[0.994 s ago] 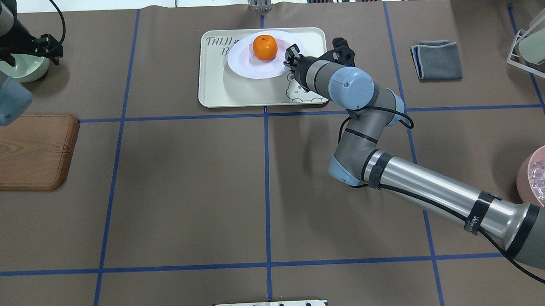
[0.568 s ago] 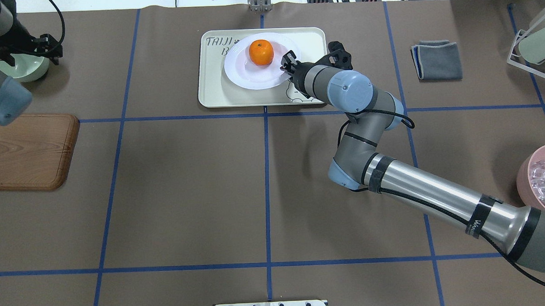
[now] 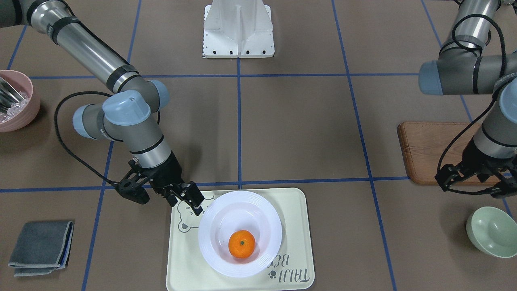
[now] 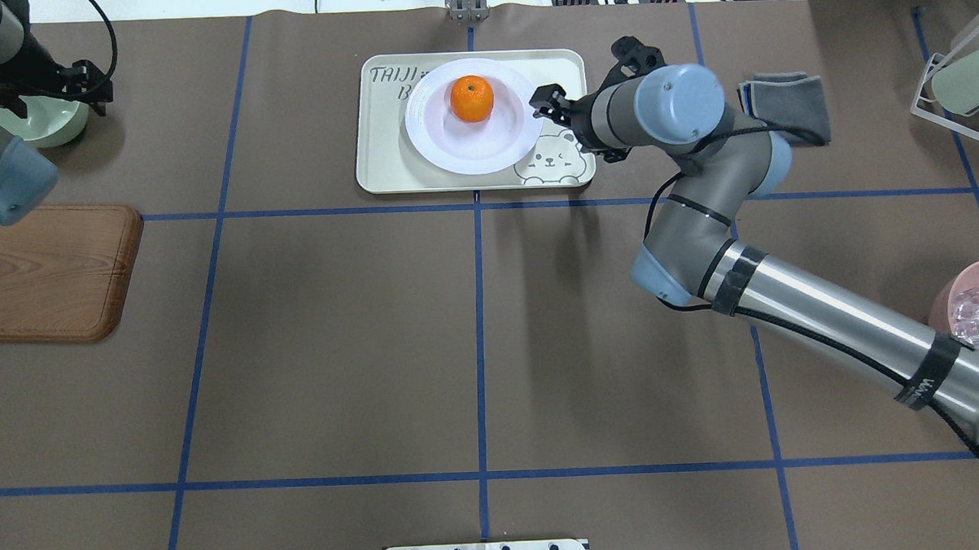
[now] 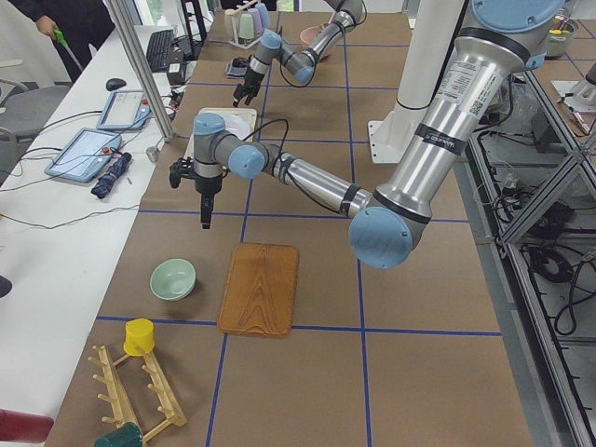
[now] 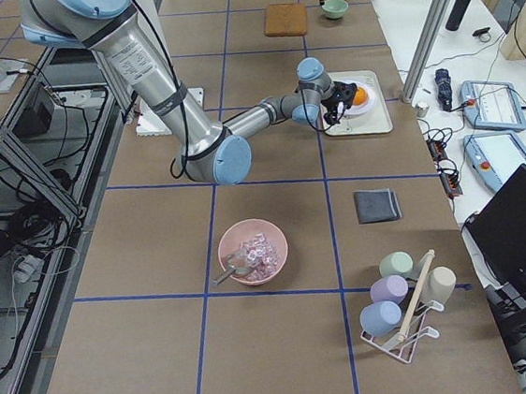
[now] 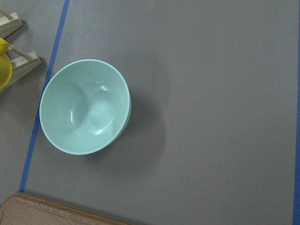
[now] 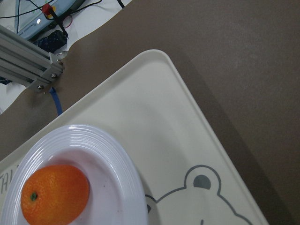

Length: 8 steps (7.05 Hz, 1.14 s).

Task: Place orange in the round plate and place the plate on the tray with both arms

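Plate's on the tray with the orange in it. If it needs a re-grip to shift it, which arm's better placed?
Right. The right gripper hangs just off the round plate's rim, over the tray. The left gripper is far off, near the green bowl.

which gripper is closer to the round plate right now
Right. The right gripper hangs just beside the round plate's rim, over the tray's bear corner. The left gripper is far off at the table's left end, near the pale-green bowl.
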Motion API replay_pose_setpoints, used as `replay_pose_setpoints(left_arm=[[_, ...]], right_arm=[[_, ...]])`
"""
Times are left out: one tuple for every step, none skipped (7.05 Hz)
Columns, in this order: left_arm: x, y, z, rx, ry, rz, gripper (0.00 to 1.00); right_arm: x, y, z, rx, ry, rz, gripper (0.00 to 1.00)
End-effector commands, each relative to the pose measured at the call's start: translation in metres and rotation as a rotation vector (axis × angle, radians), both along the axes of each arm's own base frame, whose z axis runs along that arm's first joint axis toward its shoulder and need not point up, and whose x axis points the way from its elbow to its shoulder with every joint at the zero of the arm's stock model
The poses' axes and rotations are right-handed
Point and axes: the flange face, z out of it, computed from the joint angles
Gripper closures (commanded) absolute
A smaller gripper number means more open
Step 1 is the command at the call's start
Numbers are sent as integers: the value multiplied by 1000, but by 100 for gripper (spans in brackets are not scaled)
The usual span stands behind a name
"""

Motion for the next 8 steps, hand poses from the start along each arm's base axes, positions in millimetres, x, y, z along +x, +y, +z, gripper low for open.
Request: replay_pose_setpoints(left_arm=[[-1, 3, 2, 4, 4, 11, 1], [-5, 6, -2, 12, 10, 11, 1], [-13, 8, -9, 35, 39, 77, 1], [-43, 10, 5, 46, 70, 134, 1], [-64, 18, 24, 43, 76, 162, 1], [-90, 27, 49, 48, 65, 189, 1], [-106, 34, 63, 48, 89, 219, 1], [-120, 42, 80, 31, 92, 210, 1]], right_arm=[[104, -7, -4, 3, 140, -186, 0], [167, -2, 11, 24, 227, -281, 0], [222, 4, 35, 83, 312, -392, 0], [274, 11, 72, 118, 386, -474, 0], [320, 13, 107, 159, 467, -564, 0], [360, 13, 140, 203, 545, -692, 0], [395, 17, 166, 235, 583, -791, 0], [432, 36, 202, 205, 571, -788, 0]])
